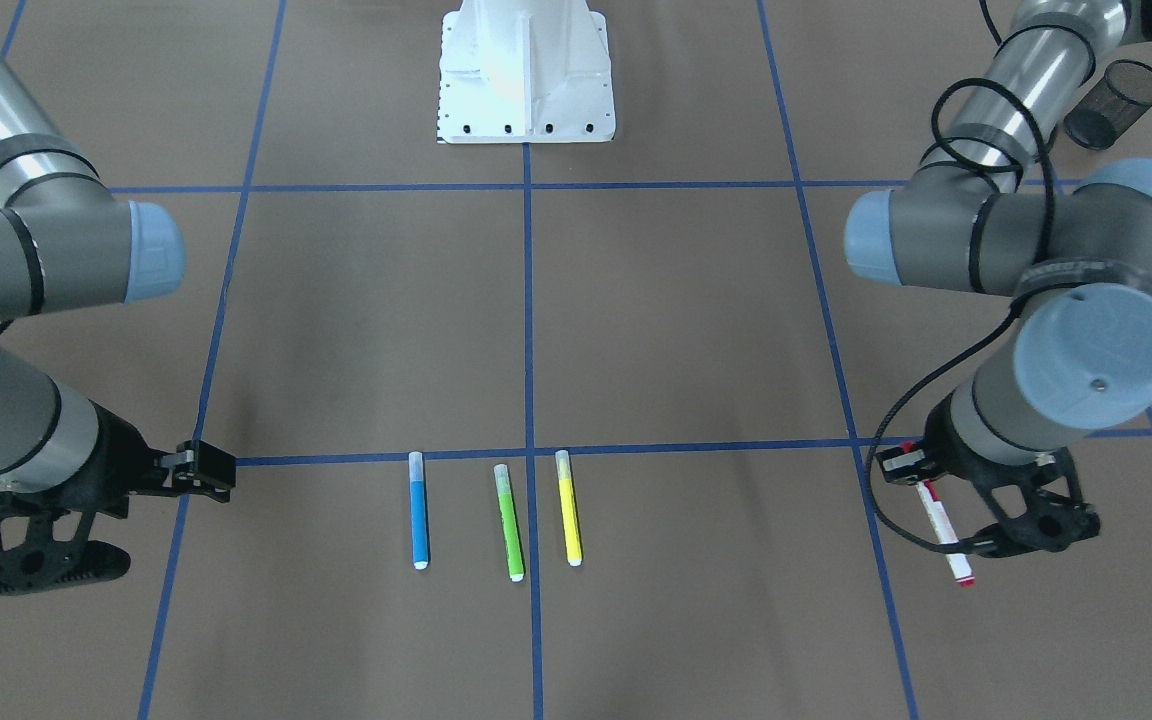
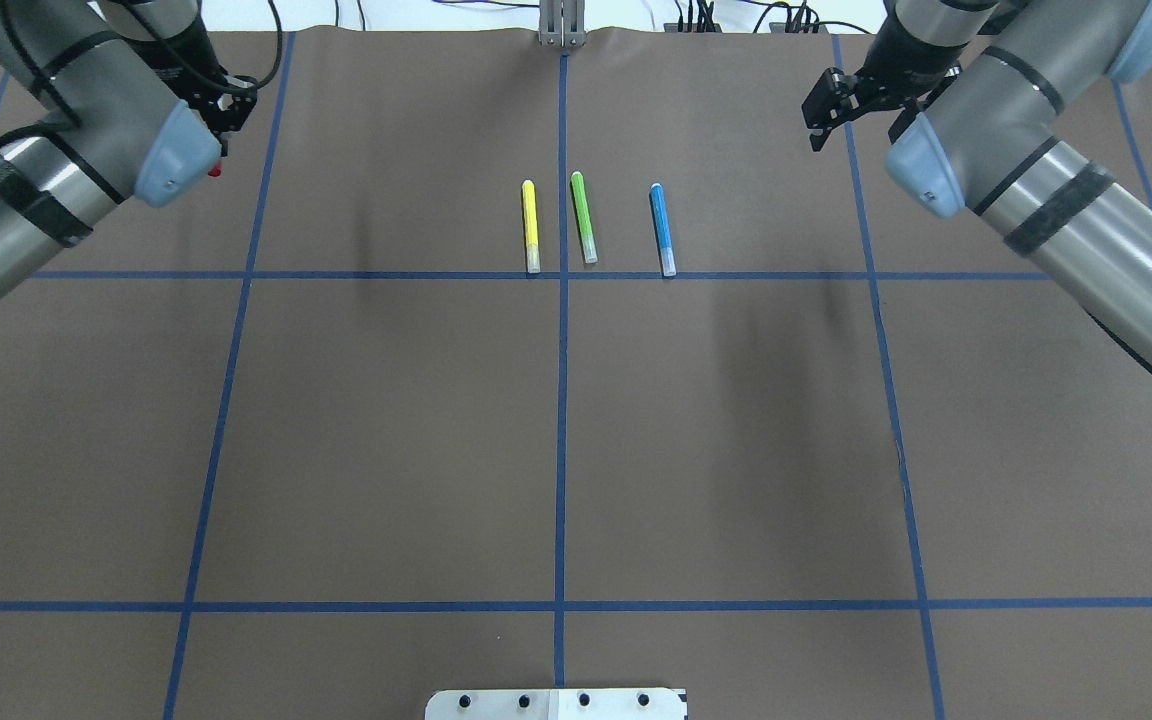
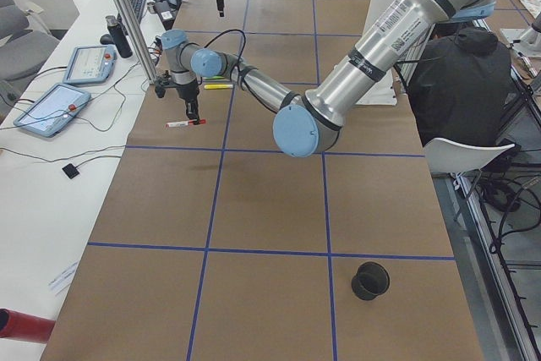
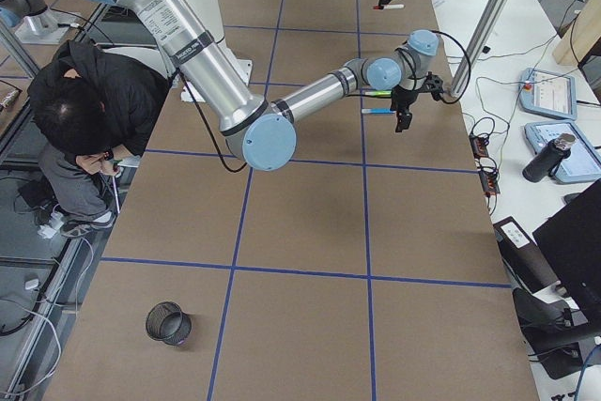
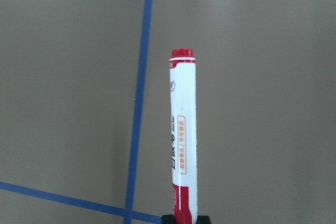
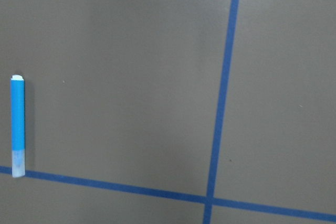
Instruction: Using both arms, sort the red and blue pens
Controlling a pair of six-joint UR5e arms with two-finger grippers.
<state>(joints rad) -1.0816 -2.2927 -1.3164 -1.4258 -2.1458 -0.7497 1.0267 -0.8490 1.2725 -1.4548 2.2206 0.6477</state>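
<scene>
Bare table (image 1: 316, 530) stretches between the right gripper (image 4: 403, 123) and the blue pen (image 1: 419, 510), leaving an open lane on that side. On the pen's other side the green marker (image 1: 509, 522) lies parallel, with a clear gap between them. The yellow marker (image 1: 568, 507) lies closer to the green one, leaving a narrower gap. A mesh cup (image 1: 1116, 100) stands well apart from the row.

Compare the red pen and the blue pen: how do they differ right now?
The red pen has a white printed barrel with red ends; the blue pen is blue-bodied with a pale cap. The red pen sits between the fingertips of the left gripper, apart from the others; the blue pen lies untouched in a row beside the green marker. Both are slim markers.
</scene>
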